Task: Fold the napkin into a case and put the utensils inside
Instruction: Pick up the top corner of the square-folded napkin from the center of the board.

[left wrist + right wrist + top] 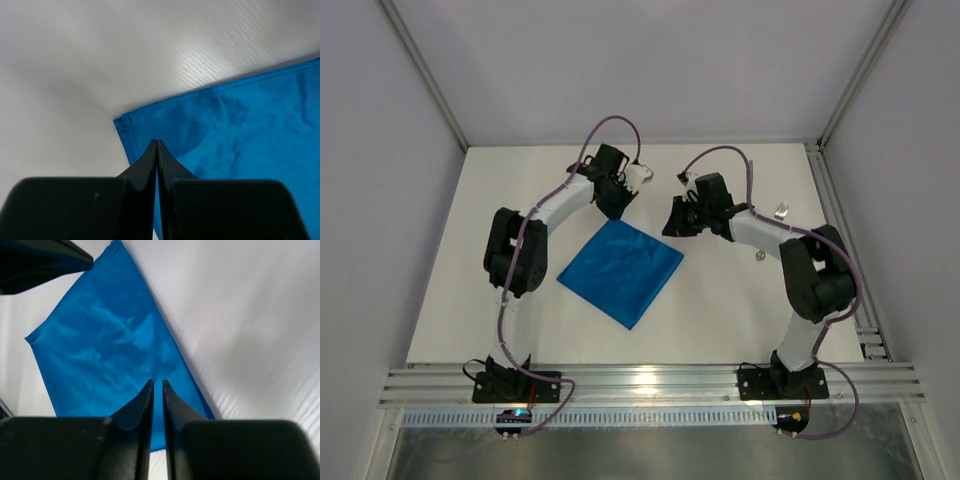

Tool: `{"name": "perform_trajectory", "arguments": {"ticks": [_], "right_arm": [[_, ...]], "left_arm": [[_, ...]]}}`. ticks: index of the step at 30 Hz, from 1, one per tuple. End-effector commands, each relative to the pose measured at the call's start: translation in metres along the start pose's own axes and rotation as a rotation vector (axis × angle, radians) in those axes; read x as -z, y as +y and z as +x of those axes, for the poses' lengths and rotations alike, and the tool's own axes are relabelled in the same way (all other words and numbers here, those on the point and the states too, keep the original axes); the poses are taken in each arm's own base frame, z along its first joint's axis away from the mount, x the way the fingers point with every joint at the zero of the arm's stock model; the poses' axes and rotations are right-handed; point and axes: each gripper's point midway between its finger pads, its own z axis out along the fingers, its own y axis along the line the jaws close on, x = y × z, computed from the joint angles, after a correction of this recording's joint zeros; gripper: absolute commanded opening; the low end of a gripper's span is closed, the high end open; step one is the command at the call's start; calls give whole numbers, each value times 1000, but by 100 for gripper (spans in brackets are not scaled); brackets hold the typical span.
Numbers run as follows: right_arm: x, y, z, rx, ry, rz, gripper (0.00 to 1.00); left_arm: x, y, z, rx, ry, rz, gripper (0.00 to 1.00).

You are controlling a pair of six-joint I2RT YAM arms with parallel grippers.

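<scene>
1. Bright blue across the whole napkin [620, 270], plain and slightly shiny, with paler blue patches where the creases catch light.
2. Darker blue line along the napkin's hemmed edge, seen in the left wrist view.
3. White on the table [740, 300], with fine pale ribbing close up.
4. Black on the joints and white on the links of the left arm [535, 225] and the right arm [800, 260].
5. Matte black on the left gripper [157, 146] and the right gripper [156, 386].
6. Dull purple on the cables [612, 122].
7. Pale grey on the walls [380, 200].
8. Silver on the rail [650, 382] at the near edge.
</scene>
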Motion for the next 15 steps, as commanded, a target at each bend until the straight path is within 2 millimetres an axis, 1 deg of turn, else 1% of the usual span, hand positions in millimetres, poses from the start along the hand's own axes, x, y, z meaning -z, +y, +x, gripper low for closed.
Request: {"name": "perform_trajectory", "arguments": {"ticks": [1,3,4,5,6,7,8,9,10,11,12,13,14,15], "right_arm": [[-18,22,-43,46,-55,-101,19],[-30,27,-47,51,-38,-125,24],[-43,25,-52,50,-27,-125,26],[-50,26,-54,58,-21,-130,29],[-57,30,-52,62,-2,-145,30],[-69,29,-54,64,13,-152,31],[-75,31,-55,70,22,-160,32],[-80,35,-55,76,30,-176,33],[-89,40,-55,84,41,-190,34],[-94,42,-55,89,46,-197,35],[-98,45,-56,96,45,-200,36],[-101,52,-63,106,35,-205,36],[-109,48,-60,103,45,-199,36],[-111,52,-64,102,39,-202,36]], "left_arm": [[31,-3,-22,10,-74,-14,0],[35,3,-13,42,-45,-45,0],[37,5,-8,70,-30,-57,0],[40,10,1,96,-15,-67,1],[42,13,8,118,-5,-74,3],[43,17,14,134,3,-84,4],[44,18,25,151,21,-90,6],[46,23,33,172,29,-95,7],[47,24,39,184,39,-94,9],[50,27,45,200,42,-93,11],[48,25,57,213,71,-84,12],[49,24,61,221,78,-83,14],[50,23,66,227,85,-79,15],[49,21,76,239,108,-70,16]]}}
